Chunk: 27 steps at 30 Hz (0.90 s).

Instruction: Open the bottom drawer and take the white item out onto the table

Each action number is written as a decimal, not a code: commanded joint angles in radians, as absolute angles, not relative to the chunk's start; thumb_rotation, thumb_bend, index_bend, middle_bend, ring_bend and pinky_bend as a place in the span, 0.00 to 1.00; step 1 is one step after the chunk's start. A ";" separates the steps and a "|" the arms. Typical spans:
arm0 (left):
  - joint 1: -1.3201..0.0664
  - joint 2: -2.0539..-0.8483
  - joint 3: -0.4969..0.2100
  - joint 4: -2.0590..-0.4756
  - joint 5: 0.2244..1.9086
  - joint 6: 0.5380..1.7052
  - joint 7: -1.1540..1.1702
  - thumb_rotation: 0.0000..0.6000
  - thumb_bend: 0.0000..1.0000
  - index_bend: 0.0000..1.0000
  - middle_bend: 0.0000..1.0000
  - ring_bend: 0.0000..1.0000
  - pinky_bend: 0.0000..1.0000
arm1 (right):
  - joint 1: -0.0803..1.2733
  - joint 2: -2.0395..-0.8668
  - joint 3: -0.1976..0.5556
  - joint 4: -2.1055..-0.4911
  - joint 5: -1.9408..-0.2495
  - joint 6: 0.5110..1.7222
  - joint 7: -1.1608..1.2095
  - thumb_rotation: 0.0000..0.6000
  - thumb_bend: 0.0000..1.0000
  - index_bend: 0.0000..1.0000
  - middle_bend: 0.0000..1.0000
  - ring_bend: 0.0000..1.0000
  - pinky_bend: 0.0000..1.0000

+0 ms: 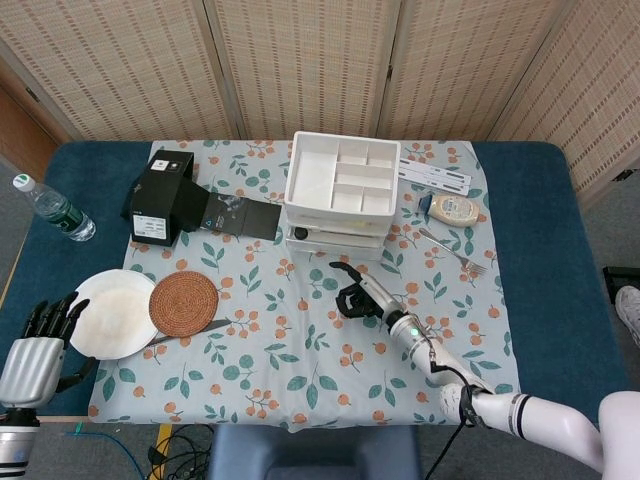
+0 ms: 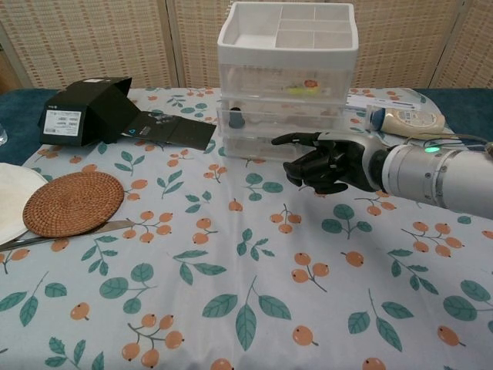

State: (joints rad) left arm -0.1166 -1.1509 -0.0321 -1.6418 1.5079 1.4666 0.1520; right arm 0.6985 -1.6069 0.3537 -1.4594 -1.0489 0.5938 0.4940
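The white drawer unit point(image 1: 338, 200) point(image 2: 286, 85) stands at the back middle of the table, with a divided tray on top. Its bottom drawer point(image 2: 262, 143) has a cloudy front that sits nearly flush with the frame. I cannot make out what lies inside it. My right hand point(image 1: 355, 296) point(image 2: 327, 163) hovers over the cloth just in front of the drawers. Its fingers are curled in on nothing, with one finger stretched towards the left. It touches no drawer. My left hand point(image 1: 40, 342) hangs at the table's near left edge with its fingers spread and nothing in them.
A black box point(image 1: 160, 195) with its flap open lies at the back left. A cork coaster point(image 1: 184, 303), a white plate point(image 1: 110, 312) and a knife point(image 1: 190, 332) sit front left. A water bottle point(image 1: 55, 210) lies far left. A fork point(image 1: 452, 250) and a squeeze tube point(image 1: 455, 208) lie right of the drawers.
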 commanded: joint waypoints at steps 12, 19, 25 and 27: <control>-0.124 -1.157 -0.031 -1.642 1.514 1.459 0.156 1.00 0.26 0.10 0.07 0.10 0.06 | 0.676 -1.468 0.344 -1.607 -1.013 0.769 0.269 1.00 0.57 0.09 0.73 0.93 1.00; -0.125 -1.158 -0.030 -1.641 1.509 1.454 0.158 1.00 0.25 0.10 0.07 0.10 0.06 | 0.714 -1.471 0.337 -1.559 -0.920 0.744 0.214 1.00 0.57 0.09 0.73 0.93 1.00; -0.126 -1.158 -0.030 -1.640 1.506 1.451 0.159 1.00 0.25 0.10 0.07 0.10 0.06 | 0.755 -1.487 0.335 -1.506 -0.850 0.710 0.182 1.00 0.57 0.09 0.73 0.93 1.00; -0.127 -1.158 -0.030 -1.640 1.507 1.451 0.158 1.00 0.25 0.10 0.07 0.10 0.06 | 0.769 -1.493 0.336 -1.490 -0.832 0.700 0.173 1.00 0.57 0.09 0.73 0.93 1.00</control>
State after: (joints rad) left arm -0.1267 -1.1576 -0.0304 -1.6400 1.5068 1.4514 0.1584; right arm 0.7585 -1.4878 0.3360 -1.5010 -0.8430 0.7091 0.1812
